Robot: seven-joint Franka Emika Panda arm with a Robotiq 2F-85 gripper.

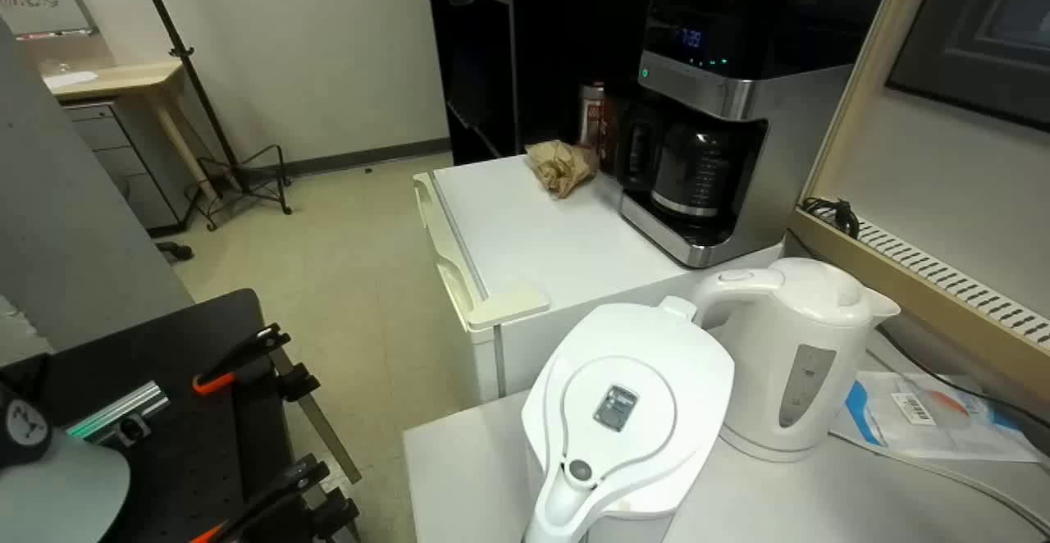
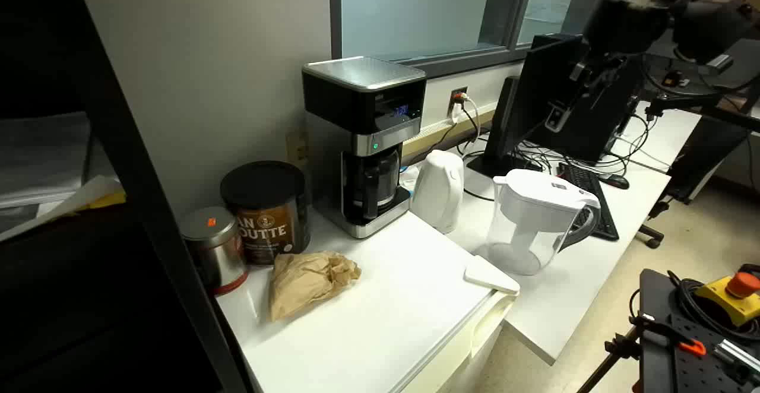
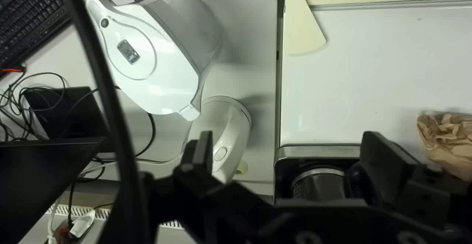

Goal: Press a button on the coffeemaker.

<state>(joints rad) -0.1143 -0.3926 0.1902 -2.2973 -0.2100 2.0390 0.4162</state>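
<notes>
Well clear of the coffeemaker (image 2: 363, 143), fingers (image 3: 385, 163) wide apart.
</notes>
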